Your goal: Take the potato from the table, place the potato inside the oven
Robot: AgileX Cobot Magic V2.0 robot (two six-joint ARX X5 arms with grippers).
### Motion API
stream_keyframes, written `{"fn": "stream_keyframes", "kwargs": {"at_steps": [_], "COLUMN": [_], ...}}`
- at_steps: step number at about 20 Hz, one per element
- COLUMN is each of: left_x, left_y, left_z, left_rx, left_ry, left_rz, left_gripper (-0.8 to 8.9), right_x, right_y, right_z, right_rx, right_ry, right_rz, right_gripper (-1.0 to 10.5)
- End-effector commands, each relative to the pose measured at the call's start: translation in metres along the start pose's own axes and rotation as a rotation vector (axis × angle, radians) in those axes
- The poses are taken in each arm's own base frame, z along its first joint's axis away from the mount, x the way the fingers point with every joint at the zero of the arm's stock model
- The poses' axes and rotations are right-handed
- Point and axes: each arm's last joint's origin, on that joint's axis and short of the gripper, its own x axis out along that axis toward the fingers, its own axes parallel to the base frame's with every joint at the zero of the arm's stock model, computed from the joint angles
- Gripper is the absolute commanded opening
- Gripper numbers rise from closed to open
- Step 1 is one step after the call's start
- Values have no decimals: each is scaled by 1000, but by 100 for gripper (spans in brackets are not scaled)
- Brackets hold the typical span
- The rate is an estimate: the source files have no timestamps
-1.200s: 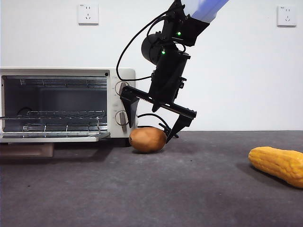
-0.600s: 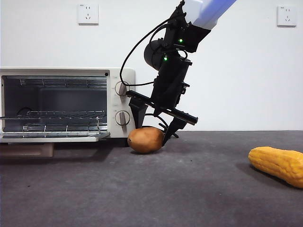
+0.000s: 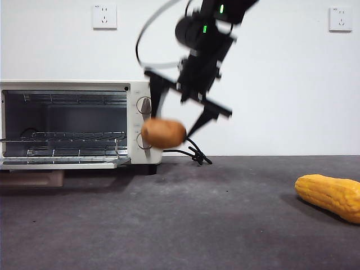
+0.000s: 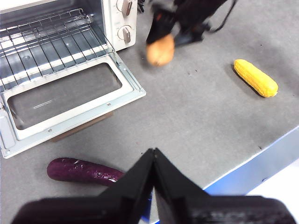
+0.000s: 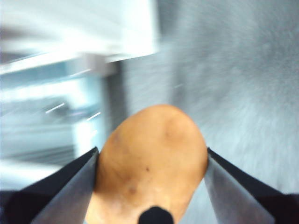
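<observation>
Right end effector clamps the potato, blurred, off the counter beside the open oven. Left end effector closed, empty.

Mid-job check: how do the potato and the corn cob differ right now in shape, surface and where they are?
The potato is a short smooth oval; the corn cob is longer and bumpy. The potato is orange-brown, the corn cob brighter yellow-orange. The potato hangs clear of the table, clamped in the right gripper beside the oven; the corn cob lies on the table well off to the side. Both are outside the oven.
</observation>
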Motion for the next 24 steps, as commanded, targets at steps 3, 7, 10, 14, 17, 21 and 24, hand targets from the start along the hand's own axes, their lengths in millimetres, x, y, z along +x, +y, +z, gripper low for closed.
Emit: {"fn": "stream_keyframes", "kwargs": {"at_steps": [3,7,10,14,17,21,24], "left_x": [-2,-2,-2,-2,-2,-2,-2], "left_y": [-1,-1,-1,-1,-1,-1,-1], "left_z": [0,0,0,0,0,0,0], "left_rx": [1,-2,-2,-7,-16,-41,-90], "left_ry": [-11,-11,-11,-11,-11,-11,-11], "left_rz": [-4,-4,-4,-4,-4,-4,-5], "left_gripper": [-5,-5,-5,-5,-5,-5,-5], "right_x": [-30,-25,-15,-5,11,39,58], "right_y": [28,60,92,122,129,125,123], "right_z": [-17,-42,-60,-72,-73,-68,-65], "right_rx": [-144,-295,-435,-481,-490,-475,-464], "right_ry": [40,48,-105,-285,-354,-422,-474], "right_rz": [107,158,146,171,193,171,171], "right_gripper": [180,180,180,180,186,186,187]}}
